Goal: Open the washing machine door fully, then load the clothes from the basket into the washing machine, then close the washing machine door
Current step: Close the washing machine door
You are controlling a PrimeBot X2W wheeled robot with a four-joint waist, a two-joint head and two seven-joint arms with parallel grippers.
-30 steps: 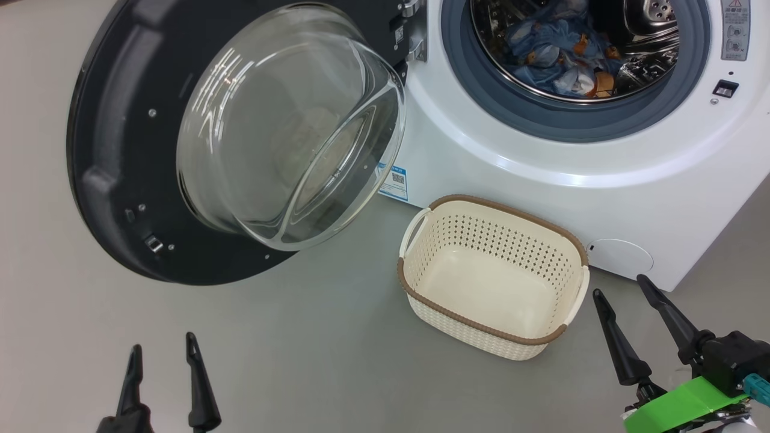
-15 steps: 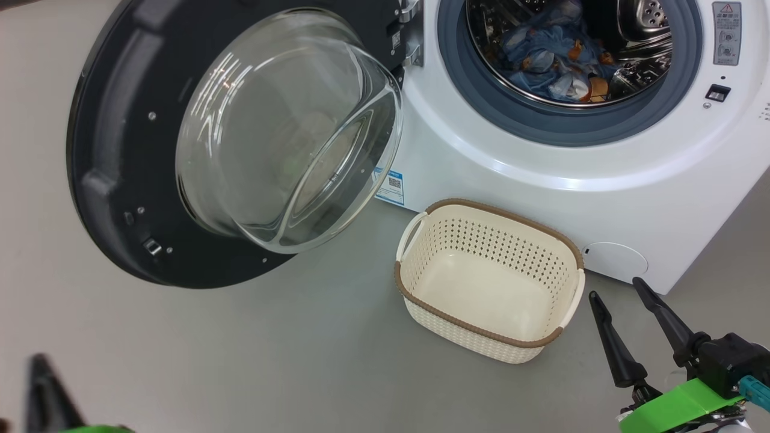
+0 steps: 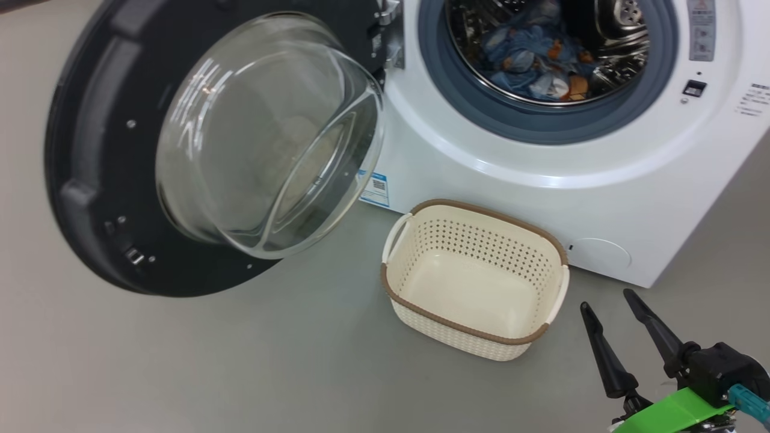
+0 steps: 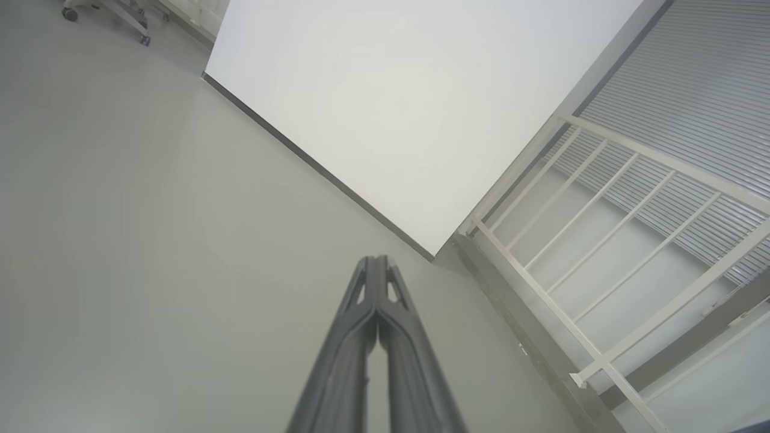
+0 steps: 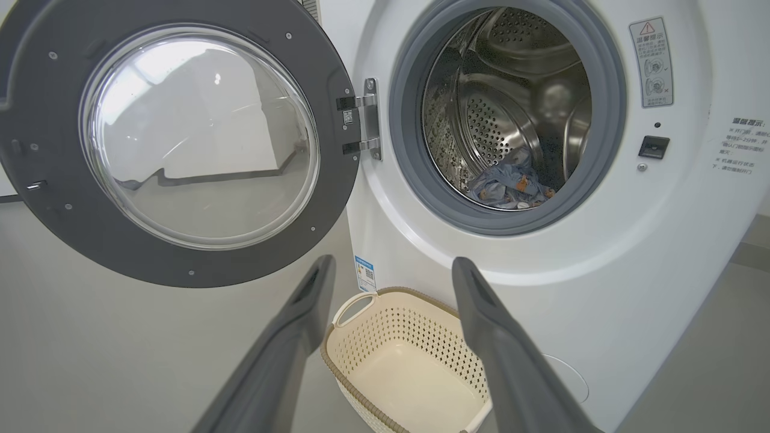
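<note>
The washing machine stands with its door swung wide open to the left. Light-blue clothes with orange print lie inside the steel drum. In front of the machine sits the cream basket, with nothing in it. My right gripper hovers open just right of and nearer me than the basket, nothing between its fingers. My left gripper is shut, fingers pressed together on nothing, pointing at a bare floor and a white wall panel.
Grey floor spreads around the machine and basket. The left wrist view shows a white wall panel, a white railing frame and wheeled legs at the top left.
My left gripper has closed and left the head view's lower left. The head camera has shifted, sliding the whole scene slightly left. The right gripper stays open beside the basket.
</note>
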